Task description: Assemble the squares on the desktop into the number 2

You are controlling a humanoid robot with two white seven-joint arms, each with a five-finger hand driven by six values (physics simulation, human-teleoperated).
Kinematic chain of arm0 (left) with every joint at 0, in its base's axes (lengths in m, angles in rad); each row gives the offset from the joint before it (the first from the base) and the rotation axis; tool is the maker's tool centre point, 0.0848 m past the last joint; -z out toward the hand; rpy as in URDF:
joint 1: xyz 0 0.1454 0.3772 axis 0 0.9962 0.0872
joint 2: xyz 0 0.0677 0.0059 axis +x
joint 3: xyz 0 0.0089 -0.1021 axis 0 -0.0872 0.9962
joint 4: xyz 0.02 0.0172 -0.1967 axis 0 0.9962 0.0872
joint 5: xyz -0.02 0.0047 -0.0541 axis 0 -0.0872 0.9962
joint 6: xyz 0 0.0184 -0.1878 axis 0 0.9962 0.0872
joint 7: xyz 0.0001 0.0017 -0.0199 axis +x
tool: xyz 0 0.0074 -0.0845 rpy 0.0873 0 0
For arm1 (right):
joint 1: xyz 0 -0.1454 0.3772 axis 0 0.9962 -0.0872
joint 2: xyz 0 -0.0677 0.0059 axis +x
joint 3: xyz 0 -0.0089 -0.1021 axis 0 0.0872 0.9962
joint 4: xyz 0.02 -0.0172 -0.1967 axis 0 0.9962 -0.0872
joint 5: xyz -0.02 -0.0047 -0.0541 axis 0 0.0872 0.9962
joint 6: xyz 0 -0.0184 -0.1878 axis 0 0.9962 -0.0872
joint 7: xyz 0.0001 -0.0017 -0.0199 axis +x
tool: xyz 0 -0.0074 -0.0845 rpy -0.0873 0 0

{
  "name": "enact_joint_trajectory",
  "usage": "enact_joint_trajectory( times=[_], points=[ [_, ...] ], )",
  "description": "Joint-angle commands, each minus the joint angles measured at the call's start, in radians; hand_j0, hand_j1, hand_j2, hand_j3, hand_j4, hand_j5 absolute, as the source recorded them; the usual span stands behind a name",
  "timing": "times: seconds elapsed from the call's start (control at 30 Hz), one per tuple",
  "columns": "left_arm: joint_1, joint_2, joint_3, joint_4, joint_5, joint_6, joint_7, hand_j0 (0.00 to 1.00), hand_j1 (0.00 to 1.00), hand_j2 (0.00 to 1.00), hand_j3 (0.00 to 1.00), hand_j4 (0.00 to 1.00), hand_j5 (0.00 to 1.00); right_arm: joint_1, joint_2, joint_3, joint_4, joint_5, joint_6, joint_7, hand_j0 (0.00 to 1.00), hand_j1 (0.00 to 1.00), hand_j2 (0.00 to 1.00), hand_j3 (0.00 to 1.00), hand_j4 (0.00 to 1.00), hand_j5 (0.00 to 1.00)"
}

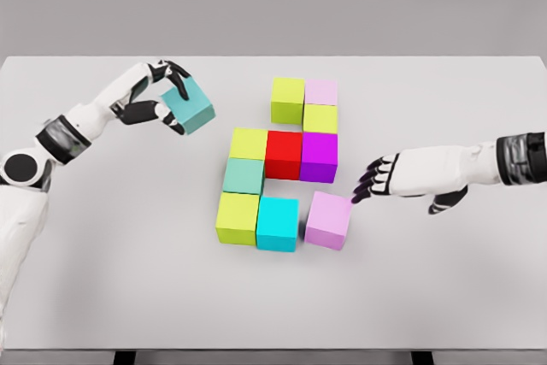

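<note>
Coloured cubes sit grouped at the middle of the white table (102, 279). The top row has a lime cube (288, 100) and a pale pink cube (321, 91), with a yellow-green cube (320, 118) below the pink one. The middle row reads yellow-green (249, 144), red (284, 155), purple (319, 157). Below come a sea-green cube (244, 176), a lime cube (238, 218) and a cyan cube (278, 224). A lilac cube (328, 220) lies slightly apart at the lower right; my right hand (366, 184) touches its upper right corner with spread fingers. My left hand (167, 96) holds a teal cube (190, 105) above the table, left of the group.
The table's front edge (273, 350) runs along the bottom of the view. Nothing else stands on it besides the cubes.
</note>
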Motion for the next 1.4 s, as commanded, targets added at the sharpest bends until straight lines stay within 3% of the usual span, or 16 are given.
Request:
enact_joint_trajectory(
  times=[0.0, 0.2, 0.53, 1.07, 1.3, 1.37],
  points=[
    [-0.003, -0.021, 0.001, 0.017, 0.0, 0.002, 0.001, 0.3, 0.3, 0.3, 0.3, 0.3, 0.3, 0.0, 0.0, -0.003, 0.034, -0.006, 0.002, 0.0, 1.0, 1.0, 1.0, 1.0, 1.0, 1.0],
    [-0.04, -0.052, 0.001, 0.087, -0.023, 0.002, 0.001, 0.3, 0.3, 0.3, 0.3, 0.3, 0.3, -0.008, 0.015, -0.003, 0.085, -0.006, 0.002, 0.0, 1.0, 1.0, 1.0, 1.0, 1.0, 1.0],
    [-0.098, -0.099, 0.004, 0.161, -0.08, 0.002, 0.001, 0.3, 0.3, 0.3, 0.3, 0.3, 0.3, -0.002, 0.02, 0.027, 0.004, 0.002, 0.002, 0.0, 1.0, 1.0, 1.0, 1.0, 1.0, 1.0],
    [-0.167, -0.161, 0.008, 0.245, -0.131, 0.002, 0.001, 0.3, 0.3, 0.3, 0.3, 0.3, 0.3, -0.015, 0.023, 0.023, 0.02, -0.01, 0.002, 0.0, 1.0, 1.0, 1.0, 1.0, 1.0, 1.0],
    [-0.198, -0.18, 0.004, 0.291, -0.132, 0.002, 0.001, 0.3, 0.3, 0.3, 0.3, 0.3, 0.3, -0.018, -0.016, 0.047, -0.039, 0.002, 0.002, 0.0, 1.0, 1.0, 1.0, 1.0, 1.0, 1.0],
    [-0.215, -0.193, 0.01, 0.314, -0.164, 0.002, 0.001, 0.3, 0.3, 0.3, 0.3, 0.3, 0.3, -0.018, -0.028, 0.05, -0.053, 0.002, 0.002, 0.0, 1.0, 1.0, 1.0, 1.0, 1.0, 1.0]
  ],
)
